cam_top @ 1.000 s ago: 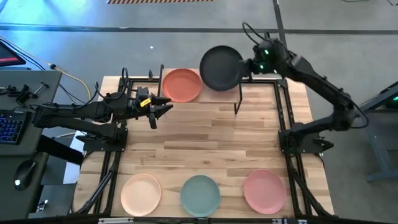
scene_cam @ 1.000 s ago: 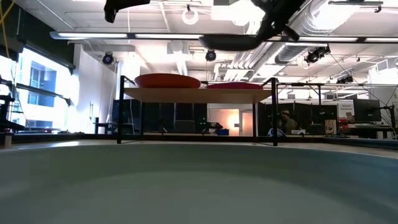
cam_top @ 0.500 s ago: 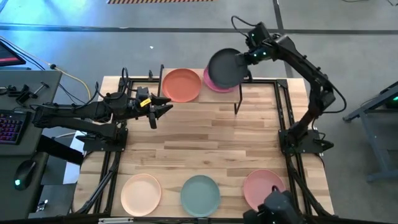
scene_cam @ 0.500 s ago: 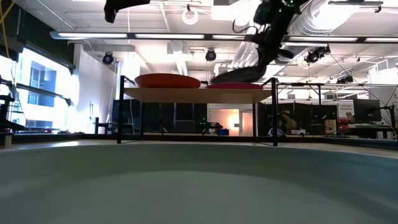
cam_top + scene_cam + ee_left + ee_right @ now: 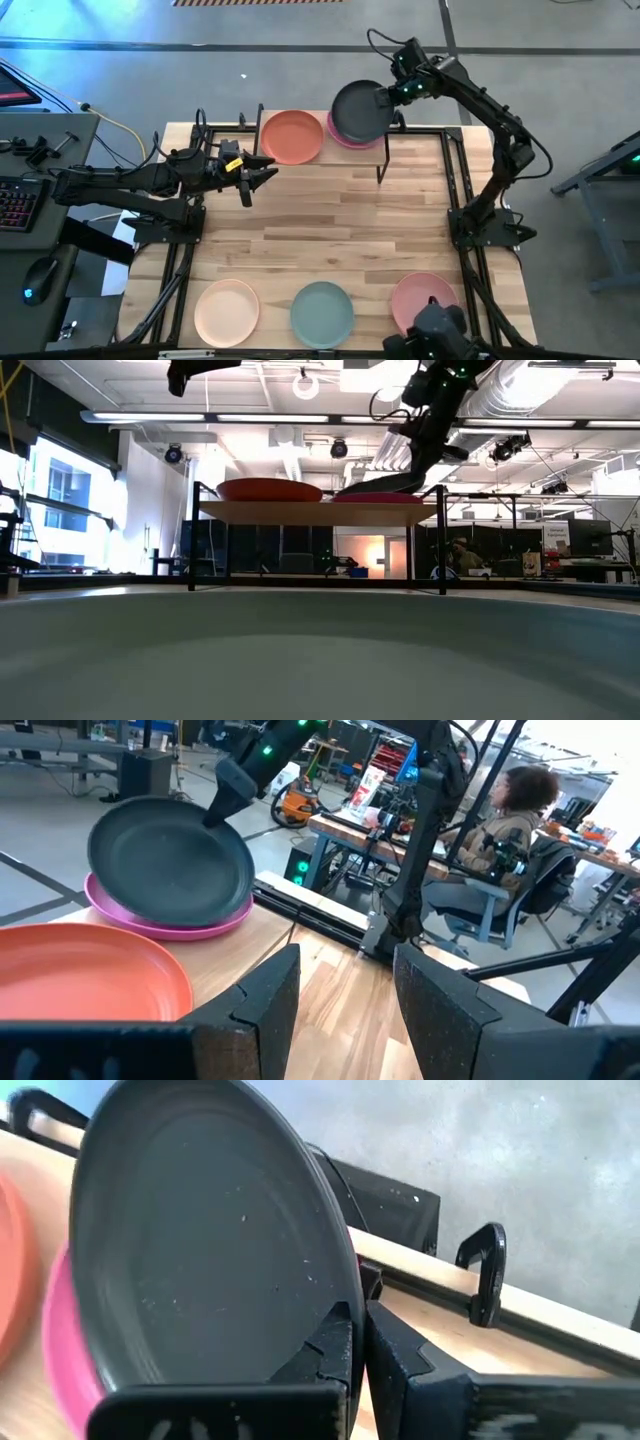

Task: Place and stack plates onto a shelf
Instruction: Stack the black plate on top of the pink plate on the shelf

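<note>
My right gripper [image 5: 388, 93] is shut on the dark grey plate [image 5: 357, 110] above the right half of the shelf [image 5: 310, 512]. The grey plate tilts over the magenta plate [image 5: 343, 139], which lies flat on the shelf. Beside it, on the shelf's left half, lies the terracotta plate [image 5: 292, 136]. My left gripper [image 5: 268, 172] hangs open above the table, left of the shelf. The cream peach plate [image 5: 227, 310], the pale teal plate [image 5: 322, 310] and the salmon pink plate [image 5: 420, 300] lie in a row along the table's near edge. My right gripper pinches the grey plate's rim [image 5: 352, 1285] on its right side, one finger [image 5: 330, 1345] on the upper face and one [image 5: 405, 1365] beneath. It comes from the right, slanting down. The plate is tilted, its left rim [image 5: 350, 491] low on the magenta plate [image 5: 378, 498] and its held side raised.
A dark object [image 5: 432, 328] pokes in at the near edge over the salmon plate. Black frame rails run along the table's left and right sides. Bare wood [image 5: 330, 220] lies between the shelf and the near row. A person [image 5: 510, 830] sits beyond the table.
My right gripper has come down and slightly left toward the shelf and has tipped. The grey plate, held level and clear above the shelf a second ago, now slants with its left rim down on the magenta plate. My left arm has kept still.
</note>
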{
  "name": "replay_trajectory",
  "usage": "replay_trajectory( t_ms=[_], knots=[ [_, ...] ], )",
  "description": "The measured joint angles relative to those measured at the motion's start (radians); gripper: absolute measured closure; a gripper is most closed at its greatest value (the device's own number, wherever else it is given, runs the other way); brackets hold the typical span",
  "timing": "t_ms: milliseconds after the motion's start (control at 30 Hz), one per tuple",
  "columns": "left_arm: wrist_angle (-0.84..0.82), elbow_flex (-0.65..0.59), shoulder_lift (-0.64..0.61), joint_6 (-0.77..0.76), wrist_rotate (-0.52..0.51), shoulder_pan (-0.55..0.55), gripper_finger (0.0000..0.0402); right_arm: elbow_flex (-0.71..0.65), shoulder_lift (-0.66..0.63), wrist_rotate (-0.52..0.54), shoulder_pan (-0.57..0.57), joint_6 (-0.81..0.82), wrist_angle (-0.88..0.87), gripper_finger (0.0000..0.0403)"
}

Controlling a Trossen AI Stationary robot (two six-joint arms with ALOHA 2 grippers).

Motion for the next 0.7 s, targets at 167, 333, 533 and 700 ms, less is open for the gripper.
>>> replay_trajectory(
  t_ms=[167,333,533,700],
  knots=[
    [0.0,0.0,0.0,0.0,0.0,0.0,0.0248,0.0,0.035,0.01,0.035,0.008,0.001,0.0402],
    [0.0,0.0,0.0,0.001,0.0,0.0,0.0248,0.0,0.046,-0.013,0.049,0.021,0.011,0.0402],
    [0.0,0.0,0.0,0.003,0.0,0.0,0.0248,0.0,0.046,-0.016,0.052,0.045,0.004,0.0402],
    [-0.001,0.0,0.0,0.003,0.0,0.0,0.0248,0.0,0.046,-0.016,0.062,0.045,0.001,0.0402]
  ],
)
